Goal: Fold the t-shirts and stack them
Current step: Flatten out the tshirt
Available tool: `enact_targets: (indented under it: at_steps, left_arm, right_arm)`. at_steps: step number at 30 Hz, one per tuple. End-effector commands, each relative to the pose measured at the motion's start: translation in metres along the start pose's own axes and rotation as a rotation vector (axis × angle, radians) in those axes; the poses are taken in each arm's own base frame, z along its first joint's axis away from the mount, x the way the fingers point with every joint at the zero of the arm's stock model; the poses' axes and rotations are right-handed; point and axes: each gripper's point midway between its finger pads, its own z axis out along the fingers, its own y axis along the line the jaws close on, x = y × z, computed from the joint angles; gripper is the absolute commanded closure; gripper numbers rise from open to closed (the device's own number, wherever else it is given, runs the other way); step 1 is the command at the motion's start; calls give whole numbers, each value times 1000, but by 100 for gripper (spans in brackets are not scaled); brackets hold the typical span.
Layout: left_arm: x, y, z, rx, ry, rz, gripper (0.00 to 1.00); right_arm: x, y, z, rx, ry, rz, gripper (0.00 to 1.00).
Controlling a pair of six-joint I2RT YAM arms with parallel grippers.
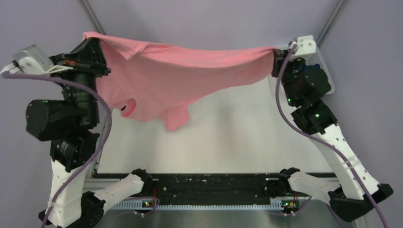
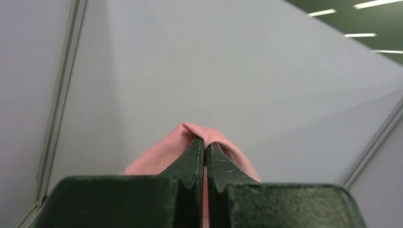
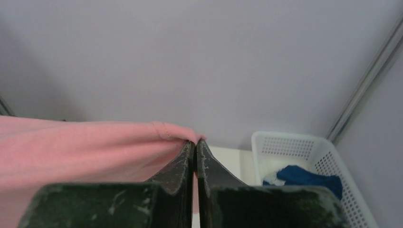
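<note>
A light pink t-shirt (image 1: 161, 80) hangs stretched in the air between my two grippers, high above the white table (image 1: 228, 137). Its lower part and one sleeve droop toward the left of centre. My left gripper (image 1: 90, 40) is shut on the shirt's left corner; the left wrist view shows pink cloth (image 2: 166, 149) pinched between the closed jaws (image 2: 205, 145). My right gripper (image 1: 276, 51) is shut on the right corner; the right wrist view shows the hem (image 3: 95, 142) clamped at the fingertips (image 3: 195, 142). A navy blue shirt (image 3: 309, 178) lies in the basket.
A white plastic lattice basket (image 3: 290, 142) stands at the back right of the table, behind my right arm; its edge shows in the top view (image 1: 328, 71). Grey walls enclose the table on three sides.
</note>
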Motion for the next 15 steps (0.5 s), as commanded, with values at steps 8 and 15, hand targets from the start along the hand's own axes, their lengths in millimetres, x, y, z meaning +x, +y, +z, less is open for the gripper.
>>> enact_targets:
  at_steps: [8,15]
  left_arm:
    - [-41,-27,21,82,-117,48,100]
    - [138,21,116,-327,122,248,100]
  right_arm:
    - [-89,-44,-52,71,-187,-44,100]
    - [19,-65,-12,333,66,-78,100]
